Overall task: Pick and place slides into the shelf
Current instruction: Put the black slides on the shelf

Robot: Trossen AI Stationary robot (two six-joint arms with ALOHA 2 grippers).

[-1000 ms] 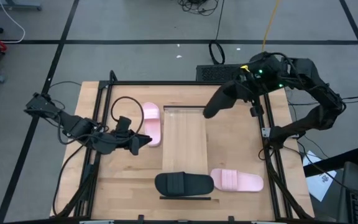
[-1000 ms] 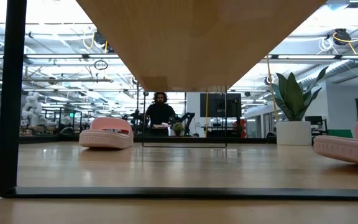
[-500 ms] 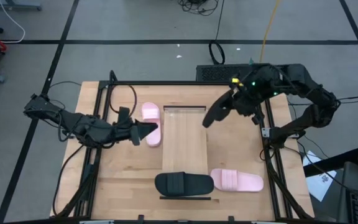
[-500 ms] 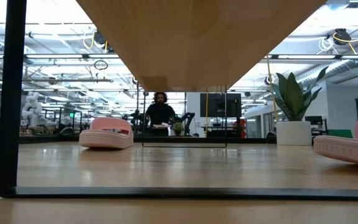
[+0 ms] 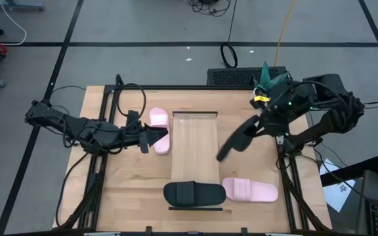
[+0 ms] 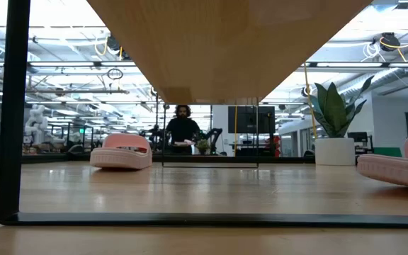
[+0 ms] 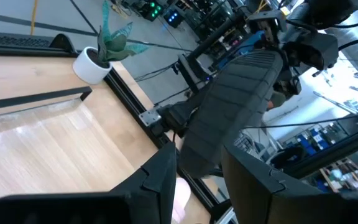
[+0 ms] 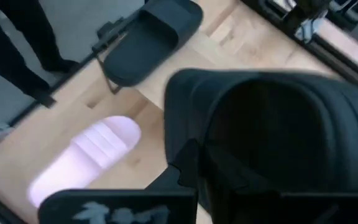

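Pincer work falls to the right arm: the right pincer (image 5: 251,128) is clamped on a black slide (image 5: 233,141), which hangs in the air right of centre in the high view, just off the right edge of the shelf (image 5: 194,141). The shelf is the long pale slatted rack running up and down the middle of the worktop (image 5: 97,190), so it lies to the picture's left of the carried slide, and the right arm is plainly the nearer one to that edge. The held slide's long axis runs on a diagonal, its free end pointing toward the lower left of the frame, slantwise to the shelf's long axis; I judge it needs carrying leftward and turning before it can sit square on the slats. A second black slide (image 5: 194,193) lies crosswise at the shelf's lower end, with a pink slide (image 5: 250,190) just to its right on the worktop. Another pink slide (image 5: 159,129) lies lengthwise along the shelf's upper left edge, where the left pincer (image 5: 155,136) hovers with fingers apart and nothing held.
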